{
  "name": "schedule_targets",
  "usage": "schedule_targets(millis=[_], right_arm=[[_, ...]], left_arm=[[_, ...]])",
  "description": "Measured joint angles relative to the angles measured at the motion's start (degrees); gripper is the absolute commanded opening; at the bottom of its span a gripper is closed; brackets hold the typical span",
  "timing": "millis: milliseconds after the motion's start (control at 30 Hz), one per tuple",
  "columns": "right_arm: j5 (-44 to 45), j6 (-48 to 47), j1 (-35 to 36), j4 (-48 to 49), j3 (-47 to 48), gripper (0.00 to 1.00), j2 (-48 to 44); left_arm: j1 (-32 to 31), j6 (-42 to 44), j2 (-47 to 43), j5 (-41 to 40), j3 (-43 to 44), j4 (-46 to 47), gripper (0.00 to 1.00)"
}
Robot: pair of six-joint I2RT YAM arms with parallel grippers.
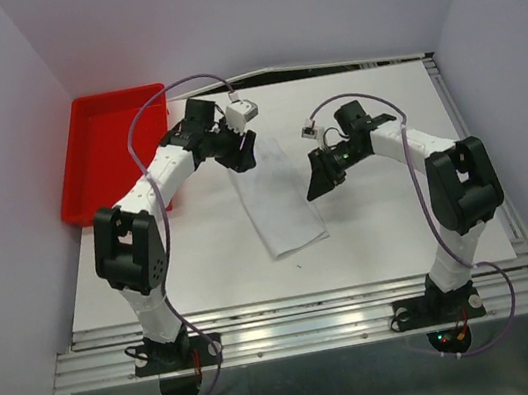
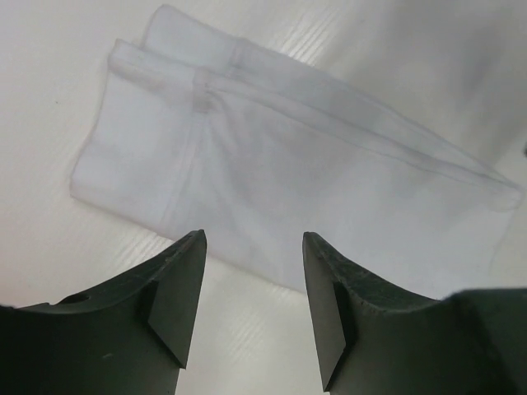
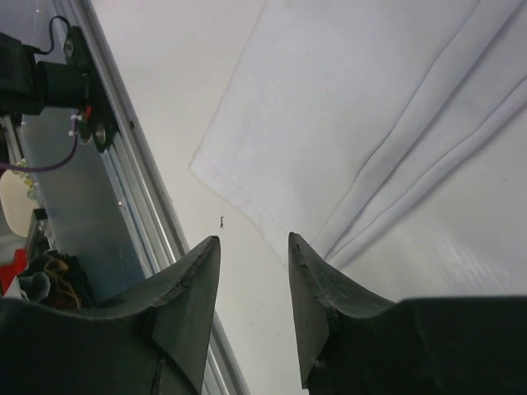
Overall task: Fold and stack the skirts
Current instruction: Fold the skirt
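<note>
A folded white skirt (image 1: 275,201) lies flat in the middle of the table as a long strip, running from the back centre towards the front. The left wrist view shows the skirt (image 2: 272,156) lying flat with a seam and waistband end. My left gripper (image 1: 244,150) hovers over the skirt's far end, open, with nothing between its jaws (image 2: 254,247). My right gripper (image 1: 320,180) hangs just right of the skirt's right edge, open and empty (image 3: 254,251). The right wrist view shows the skirt's (image 3: 370,107) hem corner and layered fold edges.
A red tray (image 1: 110,152) stands at the back left of the table. The aluminium rail (image 1: 304,317) runs along the near edge by both arm bases. Walls close in on both sides. A small dark speck (image 3: 222,220) lies on the table near the skirt's corner.
</note>
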Motion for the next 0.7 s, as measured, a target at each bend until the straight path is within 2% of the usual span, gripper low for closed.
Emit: schedule_targets(millis=[167,333,433,600,700], right_arm=[[1.0,4.8,1.0,7.8,-0.3,0.38,3.7],[2.5,9.5,3.1,13.9,-6.0,0.33,6.6],[3.5,10.8,5.6,15.0,-9.2,0.31,7.0],[3.5,14.1,10.8,16.9,-12.3,0.34,6.4],[2.6,18.2,13.5,19.8,-15.1,0.44,4.2]], left_arm=[[-1.8,-5.0,-8.0,2.9,-10.3,3.3,0.59],[-3.7,-9.4,-8.2,3.2,-19.4,4.9,0.58],[-4.3,-10.8,-8.2,2.8,-20.3,4.7,0.56],[-4.3,-12.2,-8.1,1.0,-20.0,5.4,0.53],[-4.3,-12.7,-7.9,0.5,-19.8,5.3,0.53]])
